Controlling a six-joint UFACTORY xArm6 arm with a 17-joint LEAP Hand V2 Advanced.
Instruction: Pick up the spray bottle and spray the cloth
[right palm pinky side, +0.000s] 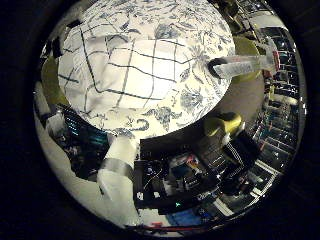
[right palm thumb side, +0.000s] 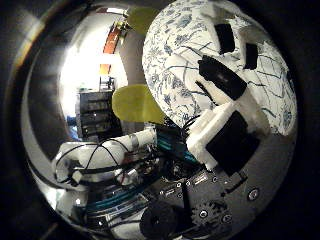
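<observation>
We see our hand (right palm thumb side: 227, 115) with fingers relaxed and apart, holding nothing, above the checked cloth (right palm pinky side: 127, 75) on the floral worktop (right palm pinky side: 195, 40). Only the little finger side view shows the spray bottle (right palm pinky side: 242, 65), standing upright off beyond the cloth, at the worktop's edge

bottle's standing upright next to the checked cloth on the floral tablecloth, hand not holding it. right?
Right: the bottle stands upright, as the little finger side view shows. The rest holds: it is beside the checked cloth on the floral tablecloth, and the hand is straight-fingered, holding nothing.
</observation>
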